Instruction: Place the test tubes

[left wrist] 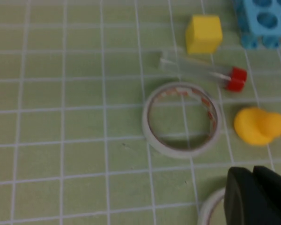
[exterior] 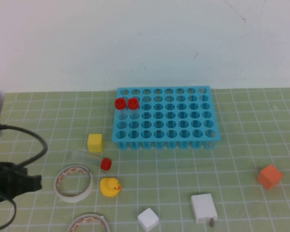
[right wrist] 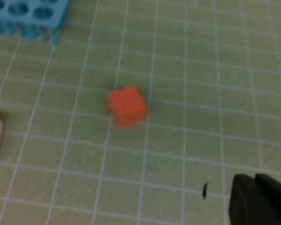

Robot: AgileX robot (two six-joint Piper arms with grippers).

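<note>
Both my pincers closed and empty over a green gridded bench (exterior: 241, 145), with a blue rack (exterior: 166, 117) and one loose test tube (exterior: 94, 159).

My left pincer (exterior: 36, 182) hangs by the bench's left edge, jaws pressed together on nothing, near a tape roll (exterior: 73, 182) whose inner face carries reddish print too small to read. The test tube, clear with a red cap, lies flat between a yellow cube (exterior: 95, 142) and a yellow duck (exterior: 109, 186), apart from the rack, which stands toward the far edge. Two capped tubes (exterior: 120, 107) stand upright side by side near the rack's far left corner. My right pincer (right wrist: 255, 180), seen only from its own wrist, is likewise closed and empty, near an orange cube (exterior: 269, 176) by the right edge. Along the near edge lie a second tape roll (exterior: 89, 223), a white cube (exterior: 148, 219) and a white plug (exterior: 203, 208).
</note>
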